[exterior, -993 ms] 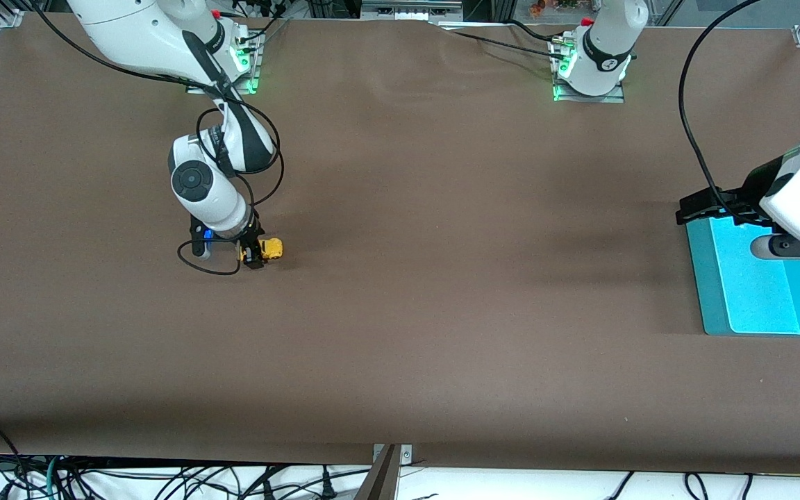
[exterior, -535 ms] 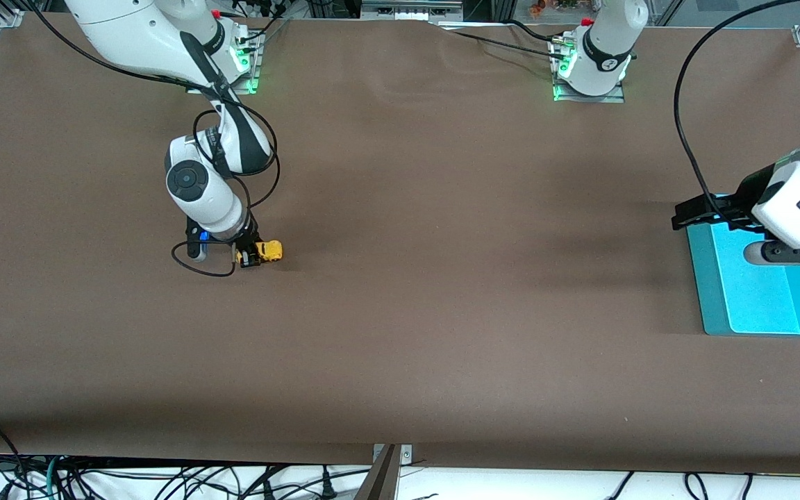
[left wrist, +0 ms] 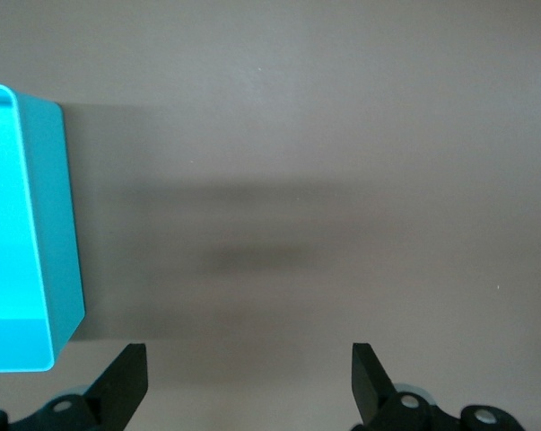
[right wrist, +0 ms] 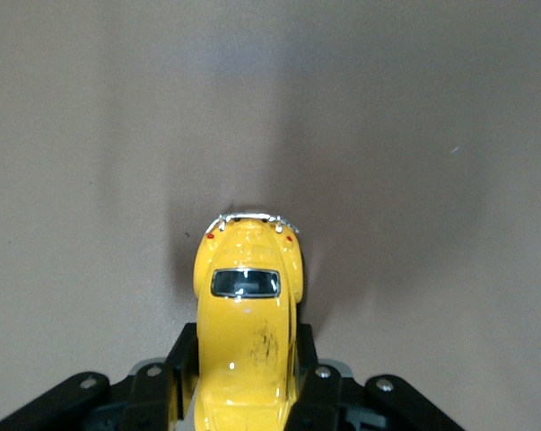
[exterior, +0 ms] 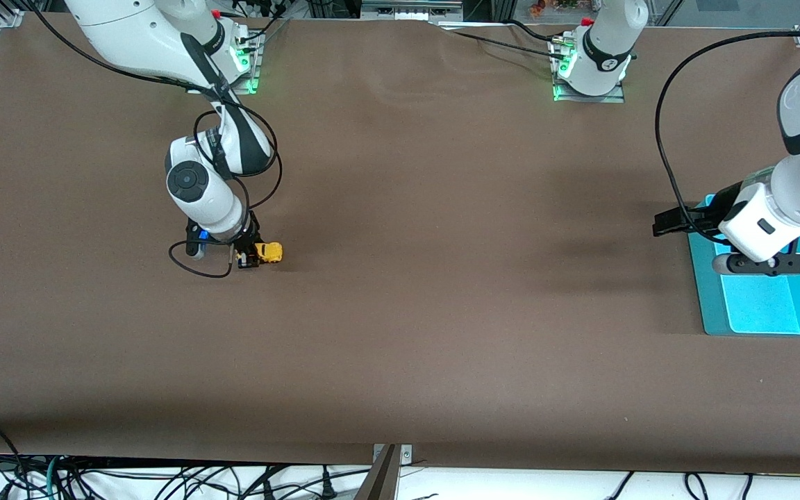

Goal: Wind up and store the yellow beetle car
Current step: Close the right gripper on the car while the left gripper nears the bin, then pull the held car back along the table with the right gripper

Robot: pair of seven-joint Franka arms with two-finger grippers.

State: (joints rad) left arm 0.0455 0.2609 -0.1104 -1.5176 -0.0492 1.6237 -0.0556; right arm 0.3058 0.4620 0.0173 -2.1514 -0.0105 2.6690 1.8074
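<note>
Yellow beetle car [exterior: 271,252] clamped in right gripper [exterior: 251,255] on table; left gripper [exterior: 672,223] wide apart, beside cyan bin [exterior: 712,312].

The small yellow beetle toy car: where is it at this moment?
The small yellow beetle toy car sits on the brown table toward the right arm's end, gripped between the shut jaws of the right gripper.

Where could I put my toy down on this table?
Bare table runs wide between the yellow beetle car, gripped by the right gripper, and the cyan bin. Avoid the bin's end, where the open left gripper hangs.
</note>
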